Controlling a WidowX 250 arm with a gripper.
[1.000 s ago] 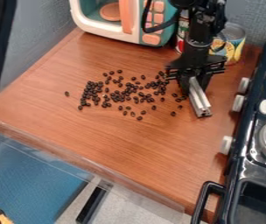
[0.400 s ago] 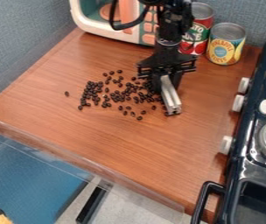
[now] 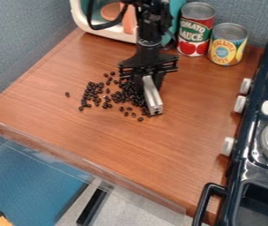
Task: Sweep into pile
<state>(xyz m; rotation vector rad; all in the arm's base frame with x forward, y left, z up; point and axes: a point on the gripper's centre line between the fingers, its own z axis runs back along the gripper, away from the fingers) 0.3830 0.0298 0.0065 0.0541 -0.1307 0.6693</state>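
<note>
Bar sweeping L across view, near-side beans bunching up

Since the earlier views, the gripper and its aluminium bar have slid to view L over the wood-look counter. Black beans that lay loose nearer the stove are now packed tighter along the bar's L side, so the spread is narrower from that end. Beans farther L haven't shifted: a loose patch, plus one stray well apart from the rest. Judging by that, sweep's approx. half done; the L edge prob. needs a push back the other way.

Gripper: pinching the bar, opened only abt. the bar's width, AFAICT w/ dark fingers against dark beans. Bar slants down-view from the gripper, low end at or near the counter, beans against its L side. A few sit just L of that low end & could slip round it if the stroke runs on.

Red-and-green can and yellow-and-blue can stand behind & R of gripper, out of the stroke's way.
</note>
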